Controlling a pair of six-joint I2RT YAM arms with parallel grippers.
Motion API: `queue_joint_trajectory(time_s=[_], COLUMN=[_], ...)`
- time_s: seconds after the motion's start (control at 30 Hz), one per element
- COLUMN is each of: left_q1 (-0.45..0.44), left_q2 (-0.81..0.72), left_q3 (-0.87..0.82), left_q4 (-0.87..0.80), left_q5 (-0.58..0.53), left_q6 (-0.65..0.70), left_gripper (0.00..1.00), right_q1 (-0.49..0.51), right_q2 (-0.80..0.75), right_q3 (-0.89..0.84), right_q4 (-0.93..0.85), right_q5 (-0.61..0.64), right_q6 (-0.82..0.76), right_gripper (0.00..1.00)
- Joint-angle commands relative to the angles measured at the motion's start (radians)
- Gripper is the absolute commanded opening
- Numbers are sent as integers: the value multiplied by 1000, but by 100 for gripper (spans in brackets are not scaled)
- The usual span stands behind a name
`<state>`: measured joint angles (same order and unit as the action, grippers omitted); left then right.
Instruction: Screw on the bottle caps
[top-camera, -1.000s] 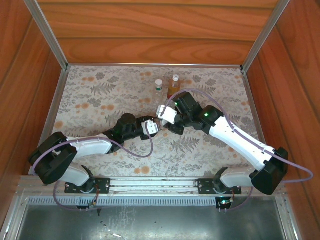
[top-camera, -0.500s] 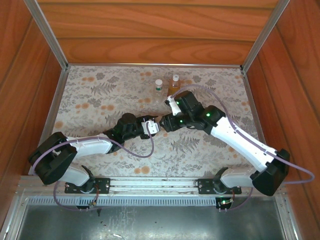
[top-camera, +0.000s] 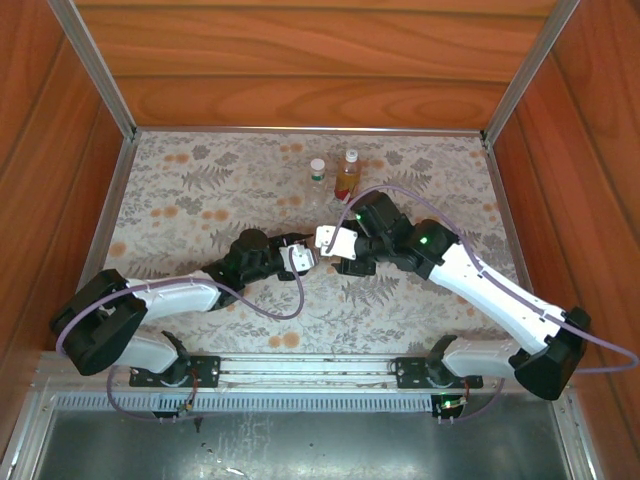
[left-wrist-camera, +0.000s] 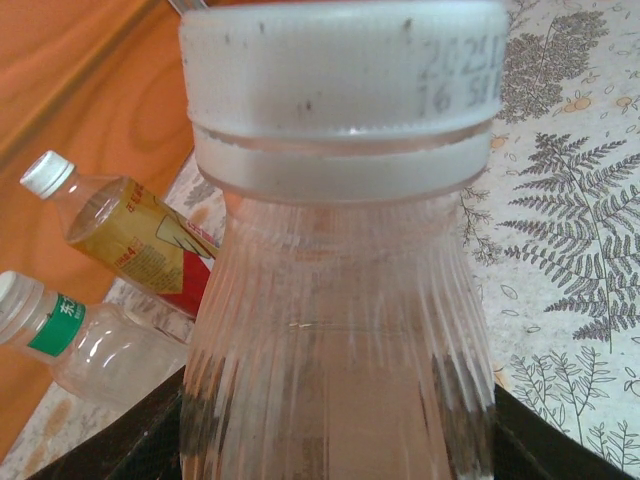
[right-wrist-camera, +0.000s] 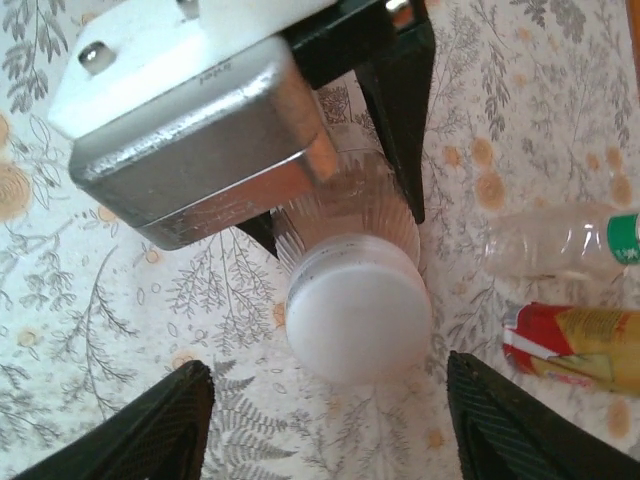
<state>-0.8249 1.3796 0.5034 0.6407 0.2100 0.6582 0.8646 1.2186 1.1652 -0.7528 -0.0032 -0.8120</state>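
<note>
My left gripper (left-wrist-camera: 338, 440) is shut on a clear ribbed bottle (left-wrist-camera: 340, 340), its dark fingers pressing both lower sides. A white bottle cap (left-wrist-camera: 345, 85) sits on the neck. In the right wrist view the same cap (right-wrist-camera: 358, 305) faces the camera. My right gripper (right-wrist-camera: 330, 420) is open, its fingertips (right-wrist-camera: 160, 425) wide on either side of the cap and clear of it. From above, the left gripper (top-camera: 300, 257) and right gripper (top-camera: 328, 240) meet nose to nose at mid-table.
Two capped bottles stand at the back of the floral mat (top-camera: 200, 190): a green-labelled one (top-camera: 317, 180) and an amber one with a red-orange label (top-camera: 347, 172). They stand just behind the right arm. Wooden walls enclose the table on three sides.
The right gripper has opened off the cap and its wrist has turned back. The left gripper has kept its hold on the bottle and shifted slightly.
</note>
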Motion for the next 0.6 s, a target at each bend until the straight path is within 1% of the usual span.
queue_joint_trajectory(time_s=[0.0, 0.07, 0.23, 0.37, 0.43, 0.5, 0.57], left_q1=[-9, -9, -10, -8, -9, -8, -10], left_q2=[-22, -23, -30, -30, -28, -26, -24], left_q3=[-6, -4, -6, -5, -3, -2, -1], left_q4=[-8, -10, -12, -15, -14, -14, -15], left_q5=[10, 11, 17, 19, 19, 17, 15], left_q6=[18, 18, 18, 16, 16, 15, 16], left_gripper=[54, 54, 54, 54, 54, 54, 54], right_q1=[8, 8, 10, 8, 9, 10, 9], right_q2=[27, 41, 66, 71, 68, 62, 53], right_q3=[8, 13, 11, 14, 13, 13, 7], right_q4=[33, 45, 59, 62, 60, 57, 70], right_q5=[-12, -24, -18, -11, -14, -21, -28], right_q6=[-158, -154, -153, -143, -129, -94, -14], right_gripper=[61, 57, 53, 45, 39, 30, 22])
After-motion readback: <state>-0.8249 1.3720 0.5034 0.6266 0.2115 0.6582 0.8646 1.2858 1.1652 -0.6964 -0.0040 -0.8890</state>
